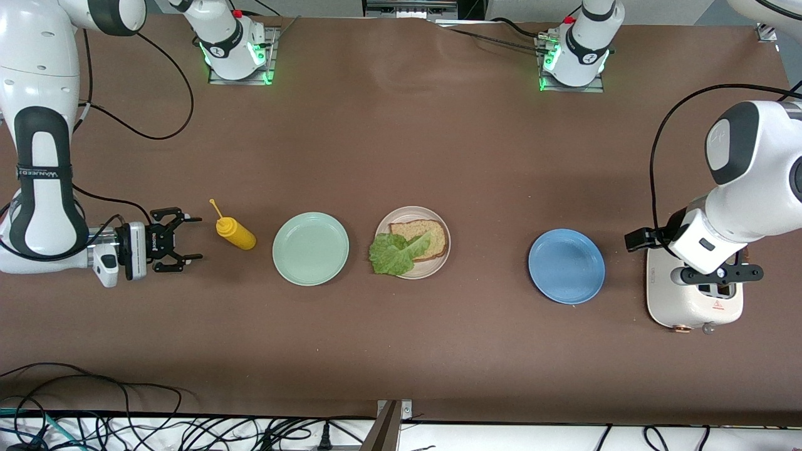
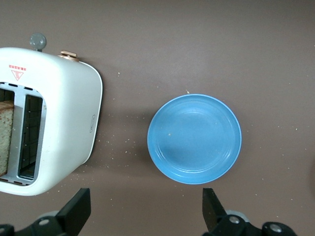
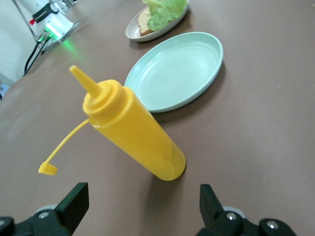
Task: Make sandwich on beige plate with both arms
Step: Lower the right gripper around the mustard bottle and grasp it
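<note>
The beige plate (image 1: pixel 433 265) lies mid-table. On it rests one brown bread slice (image 1: pixel 423 235), and a ruffled lettuce leaf (image 1: pixel 395 254) on that slice hangs over the plate's rim. A second bread slice (image 2: pixel 5 137) stands in a slot of the white toaster (image 2: pixel 64 113). My left gripper (image 2: pixel 145 216) hangs open and empty above the table between the toaster and the blue plate (image 2: pixel 194 138). Low over the table at the right arm's end, my right gripper (image 1: pixel 188 238) is open and empty, its fingers pointing at the yellow squeeze bottle (image 1: pixel 235 232).
A mint-green plate (image 1: pixel 310 248) sits between the bottle and the beige plate (image 3: pixel 132 29). The blue plate (image 1: pixel 566 265) lies between the beige plate and the toaster (image 1: pixel 694 304). The bottle (image 3: pixel 133 130) stands upright, its cap dangling on a strap. Cables run along the table's front edge.
</note>
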